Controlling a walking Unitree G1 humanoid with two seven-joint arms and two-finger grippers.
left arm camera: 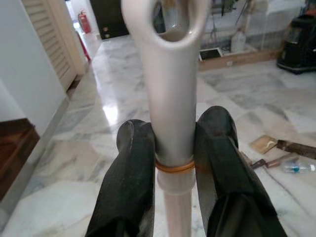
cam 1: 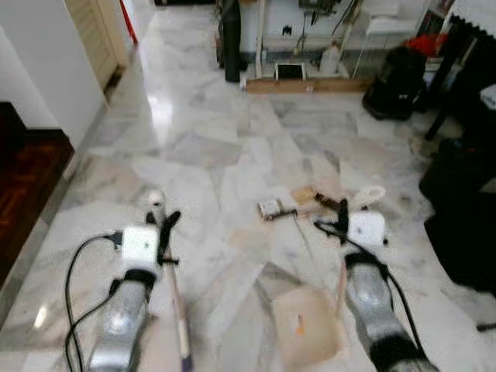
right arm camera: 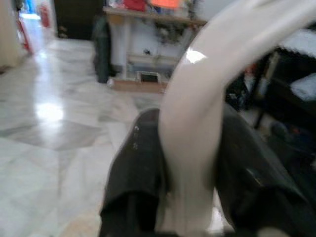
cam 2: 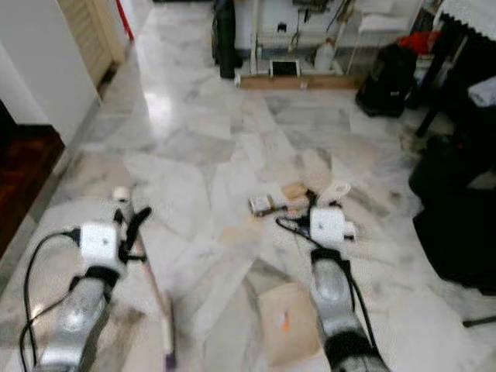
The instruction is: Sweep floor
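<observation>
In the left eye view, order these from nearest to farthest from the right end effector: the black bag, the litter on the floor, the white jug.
1. Litter: just ahead and left of the right end effector.
2. Black bag: far ahead, to the right.
3. White jug: farthest, by the back shelf.

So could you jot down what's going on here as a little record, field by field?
left gripper: shut on broom handle, its hanging loop at the top
right gripper: shut on dustpan handle
dustpan: tan, on the floor between the arms
litter: a paintbrush, a small plastic bottle and other small objects on the marble floor ahead of the right gripper
background: black bag by the far wall
</observation>
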